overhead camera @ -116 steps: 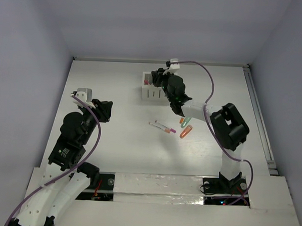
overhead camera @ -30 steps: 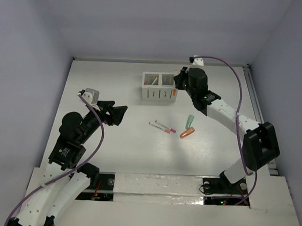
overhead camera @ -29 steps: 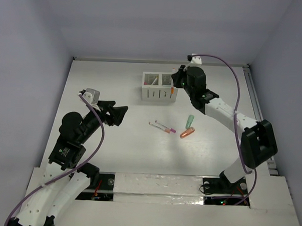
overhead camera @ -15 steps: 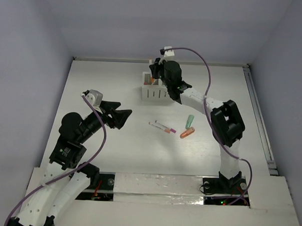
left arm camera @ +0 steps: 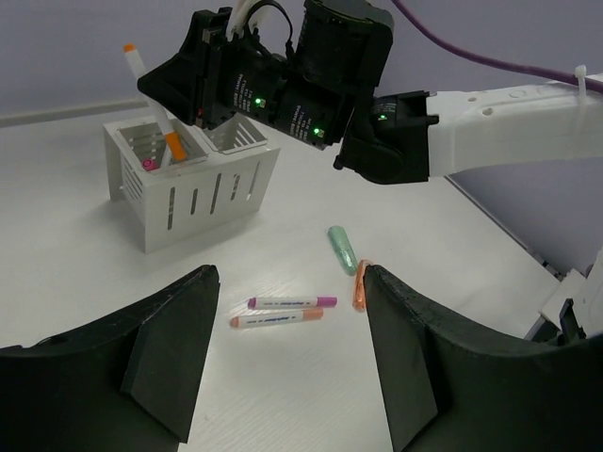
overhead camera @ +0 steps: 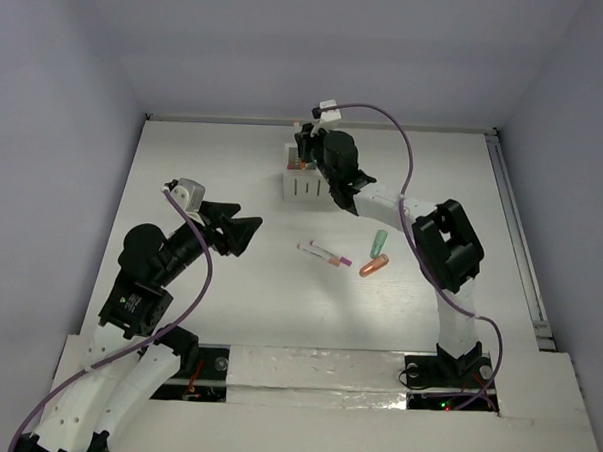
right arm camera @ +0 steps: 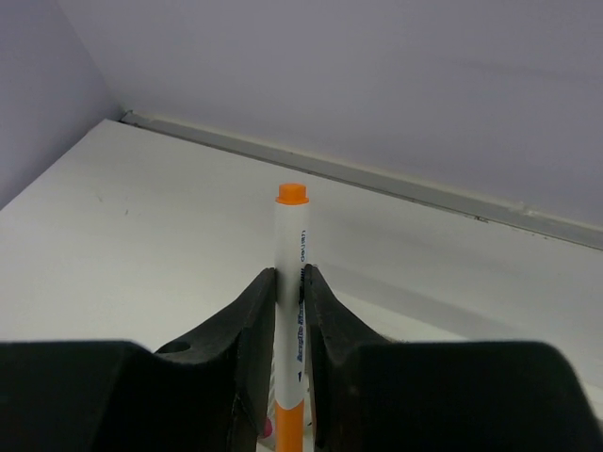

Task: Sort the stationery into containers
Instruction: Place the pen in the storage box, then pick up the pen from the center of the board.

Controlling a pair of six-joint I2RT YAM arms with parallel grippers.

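The white two-compartment container [overhead camera: 305, 191] stands at the back of the table. My right gripper [overhead camera: 303, 152] hangs over its left compartment, shut on a white pen with orange ends [right arm camera: 290, 235]. That pen [left arm camera: 141, 80] stands tilted, its lower end down inside the compartment beside a pink cap [left arm camera: 149, 165]. Two pens [overhead camera: 325, 253] lie side by side mid-table, one purple-capped [left arm camera: 292, 302], one orange-capped [left arm camera: 278, 319]. Right of them lie a mint-green piece [left arm camera: 342, 249] and an orange piece [left arm camera: 359, 287]. My left gripper [left arm camera: 289, 275] is open and empty, hovering short of the two pens.
The right arm's white forearm [left arm camera: 509, 132] stretches across above the table behind the loose pieces. A metal rail [overhead camera: 516, 235] runs along the table's right edge. Grey walls close in the back and sides.
My right gripper swung left from the container's right end to above its left compartment, carrying the orange-ended pen. The left gripper edged slightly toward the table's middle.
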